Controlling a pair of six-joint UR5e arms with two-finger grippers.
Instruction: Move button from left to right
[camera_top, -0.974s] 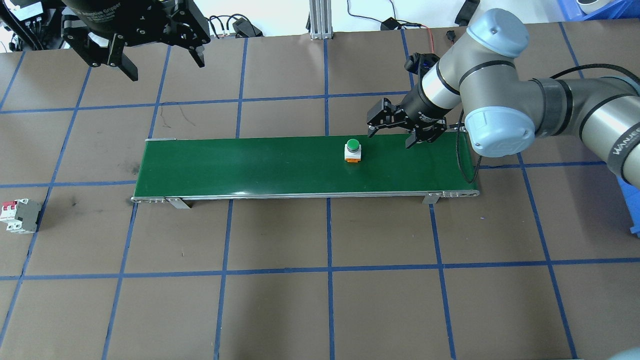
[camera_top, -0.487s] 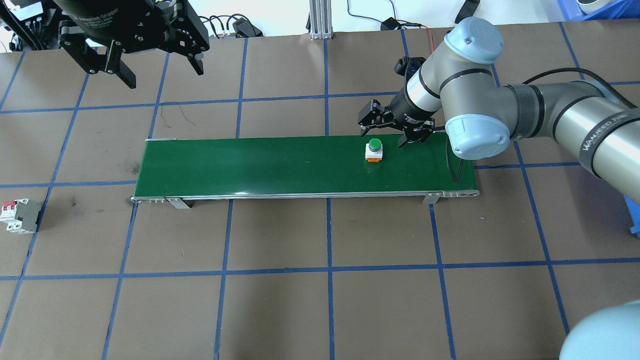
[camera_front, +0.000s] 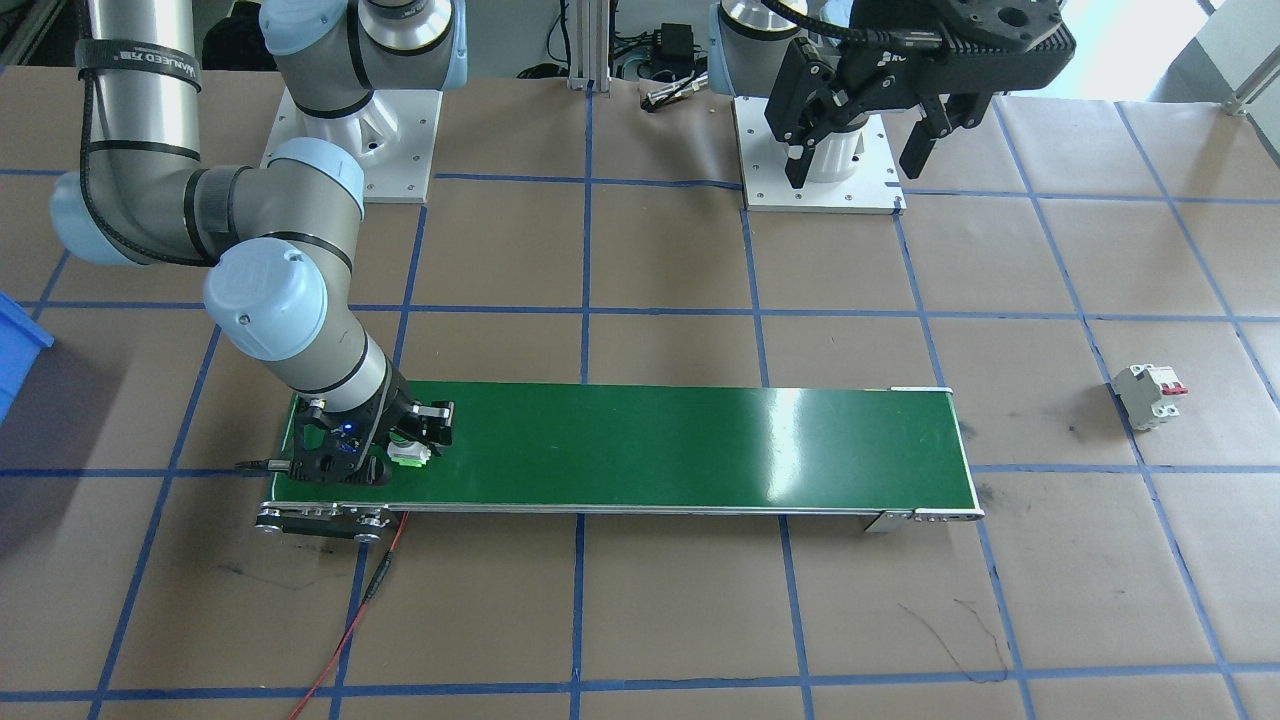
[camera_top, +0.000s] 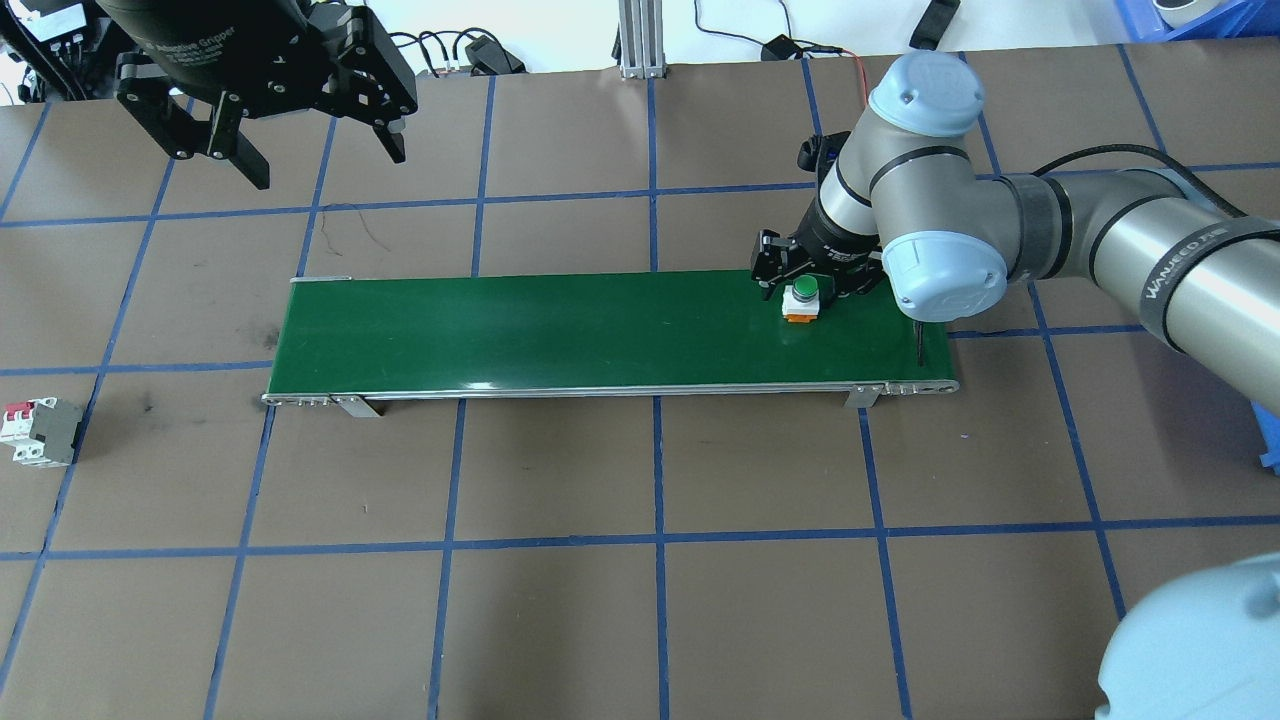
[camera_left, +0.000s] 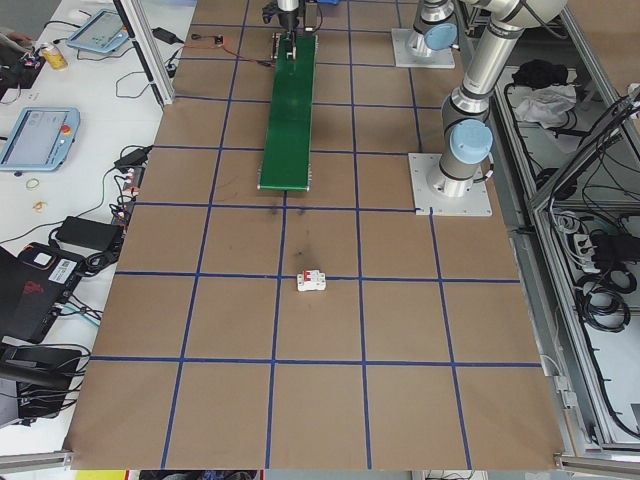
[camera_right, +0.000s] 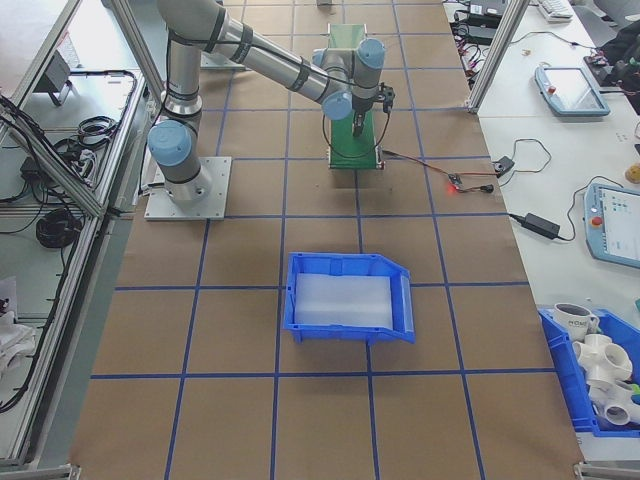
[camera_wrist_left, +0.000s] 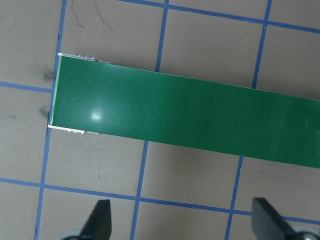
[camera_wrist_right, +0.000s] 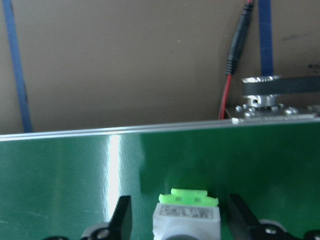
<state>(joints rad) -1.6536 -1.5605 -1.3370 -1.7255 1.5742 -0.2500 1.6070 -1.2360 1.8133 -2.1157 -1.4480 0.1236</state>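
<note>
I am looking at a brown table (camera_top: 640, 600) marked into squares with blue tape, with a long green belt (camera_top: 560, 330) lying across the middle. The button (camera_top: 802, 298) sits near the belt's right end, upright, with its green cap on top of a pale blocky base.

My right gripper (camera_top: 808, 290) is down over the button with one finger on either side of the base. In the right wrist view the fingertips (camera_wrist_right: 122, 216) stand a little off the base, with green belt showing in both gaps, so I judge the fingers spread around it and not yet pinching.

My left gripper (camera_top: 290, 130) hangs high over the table near the left part of the belt. Its fingers are wide apart and hold nothing.

A white breaker with red levers (camera_top: 38, 432) lies on the table well to the left, apart from the belt. A blue bin (camera_right: 348, 298) stands on the table off the belt's right end.

The button looks like hard, light plastic, stiff and probably not fragile. The round cap looks smooth and might slip or press in, so I would take hold of the flat sides of the base, low down. Being light, it could tip or skate on the glossy belt if one finger touches first.
</note>
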